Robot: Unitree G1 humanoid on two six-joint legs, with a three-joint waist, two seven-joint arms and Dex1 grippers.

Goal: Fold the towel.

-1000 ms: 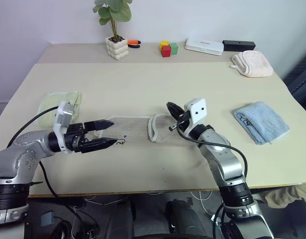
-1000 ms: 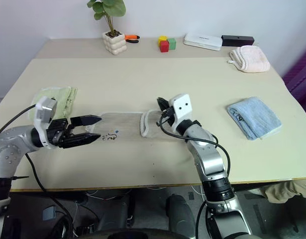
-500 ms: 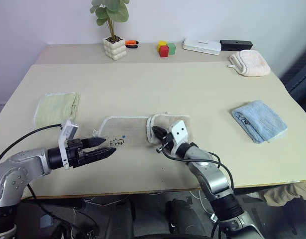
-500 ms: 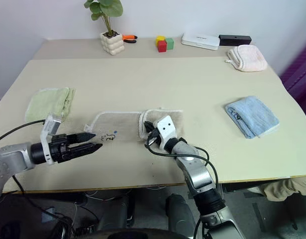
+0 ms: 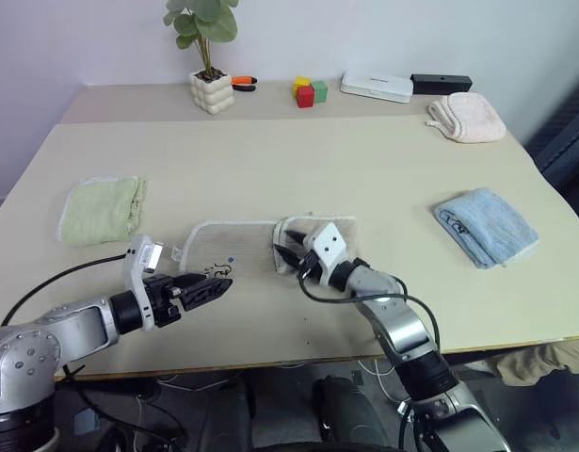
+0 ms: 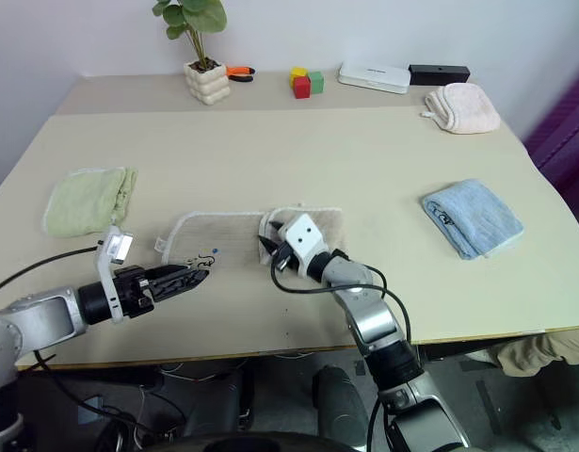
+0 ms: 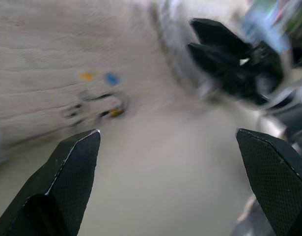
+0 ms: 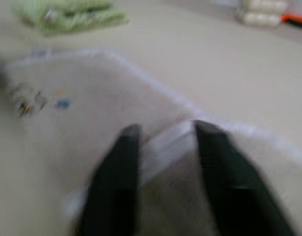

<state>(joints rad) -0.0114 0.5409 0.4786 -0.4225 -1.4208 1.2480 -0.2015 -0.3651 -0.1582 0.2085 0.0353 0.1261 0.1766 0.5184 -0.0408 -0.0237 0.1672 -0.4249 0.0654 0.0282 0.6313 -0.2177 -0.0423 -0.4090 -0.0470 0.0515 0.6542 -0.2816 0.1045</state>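
The towel [image 5: 231,247] is a beige ribbed cloth with a pale corded edge, lying flat on the table [image 5: 270,160] near its front. Its right part [image 5: 338,235] is folded over, so the cloth is doubled there. A small dark mark [image 5: 218,271] sits at the towel's near left corner. My right gripper [image 5: 287,259] rests low at the folded-over edge, its fingers apart with the pale edge [image 8: 165,142] lying between them. My left gripper [image 5: 218,285] hovers open just in front of the dark mark [image 7: 99,101], holding nothing.
A light-green folded towel [image 5: 101,209] lies at the left and a light-blue one [image 5: 487,226] at the right. A pink cloth [image 5: 466,118], a potted plant [image 5: 210,89], coloured blocks [image 5: 308,91], a white box [image 5: 376,86] and a black box [image 5: 440,82] line the far edge.
My right gripper sank to the table with the towel's folded-over edge, and its fingers have parted. My left gripper dropped lower, drew back a little and rolled, staying open.
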